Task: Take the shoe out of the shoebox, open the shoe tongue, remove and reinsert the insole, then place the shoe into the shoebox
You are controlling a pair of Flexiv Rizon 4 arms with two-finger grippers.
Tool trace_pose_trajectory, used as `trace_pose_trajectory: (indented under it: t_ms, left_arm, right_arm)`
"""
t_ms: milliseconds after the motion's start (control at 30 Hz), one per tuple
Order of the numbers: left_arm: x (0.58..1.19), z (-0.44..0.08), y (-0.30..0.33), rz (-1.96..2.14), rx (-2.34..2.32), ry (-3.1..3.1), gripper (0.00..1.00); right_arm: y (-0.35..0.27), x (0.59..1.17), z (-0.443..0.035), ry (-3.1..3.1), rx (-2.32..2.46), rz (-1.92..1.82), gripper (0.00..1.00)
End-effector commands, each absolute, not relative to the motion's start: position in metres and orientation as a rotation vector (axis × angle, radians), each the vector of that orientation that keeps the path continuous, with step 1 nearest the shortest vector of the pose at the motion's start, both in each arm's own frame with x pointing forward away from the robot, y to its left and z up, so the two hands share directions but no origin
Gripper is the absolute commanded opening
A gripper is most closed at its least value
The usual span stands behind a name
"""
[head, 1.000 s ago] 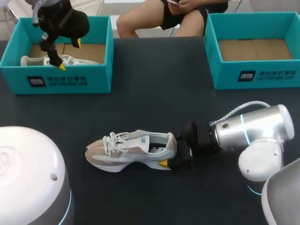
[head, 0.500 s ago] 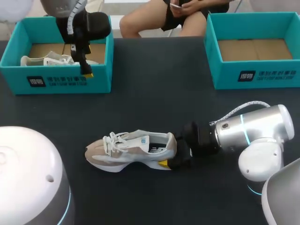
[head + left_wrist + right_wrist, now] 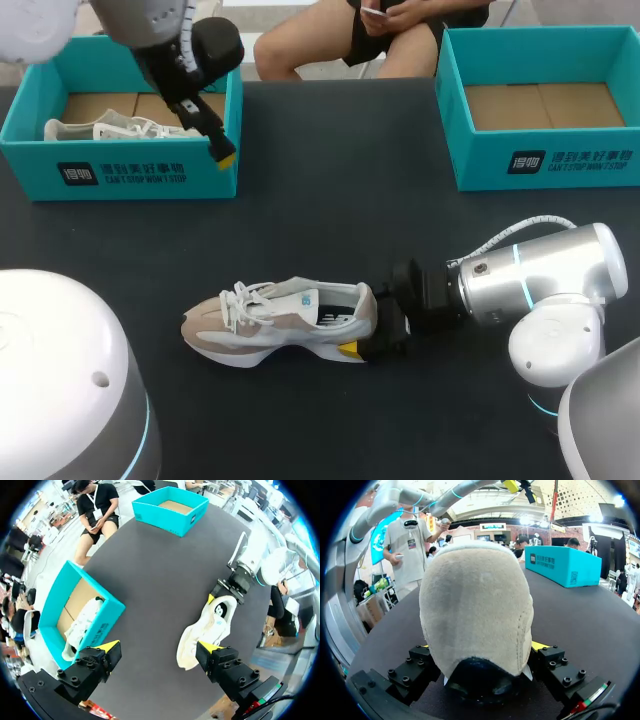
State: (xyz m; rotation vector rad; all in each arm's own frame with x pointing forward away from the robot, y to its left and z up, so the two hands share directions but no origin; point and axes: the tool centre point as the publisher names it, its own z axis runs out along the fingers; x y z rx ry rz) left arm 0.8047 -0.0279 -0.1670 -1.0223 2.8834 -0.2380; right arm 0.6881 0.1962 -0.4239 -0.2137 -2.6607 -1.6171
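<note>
Movement is all on the left side. The left gripper [image 3: 159,647], which hung high above the left shoebox [image 3: 120,175] and the spare white shoe [image 3: 100,128] a moment back, has swung out over that box's right front corner. It came away with nothing, and its yellow-tipped fingers stand wide apart. From where it looks down, the sneaker [image 3: 280,322] lies ahead on the black table [image 3: 330,190]. I'd guess the arm is crossing over to work on the tongue.

The sneaker has not shifted. It sits upright on its sole in the middle of the table, out of either box, so the first step looks done and the tongue and insole are yet to come. Its long axis runs across the table. The toe points toward the robot's left and the laced opening faces up.

The heel points right, into the right gripper [image 3: 365,325], which has kept its place, fingers clamped on the heel from both sides. Beyond it, the right shoebox [image 3: 545,160] shows only its cardboard floor.
</note>
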Motion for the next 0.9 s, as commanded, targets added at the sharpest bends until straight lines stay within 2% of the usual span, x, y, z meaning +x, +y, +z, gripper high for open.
trace_pose_trajectory:
  t_ms: [33,267,567,900]
  left_arm:
    - [0.784,-0.164,-0.051,-0.224,-1.648,2.52,1.0]
    - [0.756,-0.172,-0.087,-0.252,-1.776,2.421,1.0]
    - [0.727,-0.223,-0.143,-0.187,-1.759,2.479,1.0]
    - [0.716,-0.25,-0.166,-0.155,-1.838,2.45,1.0]
  right_arm:
    - [0.201,0.689,-0.428,-2.664,-0.217,-1.612,0.0]
    - [0.201,0.689,-0.428,-2.664,-0.217,-1.612,0.0]
    - [0.201,0.689,-0.428,-2.664,-0.217,-1.612,0.0]
    - [0.201,0.689,-0.428,-2.664,-0.217,-1.612,0.0]
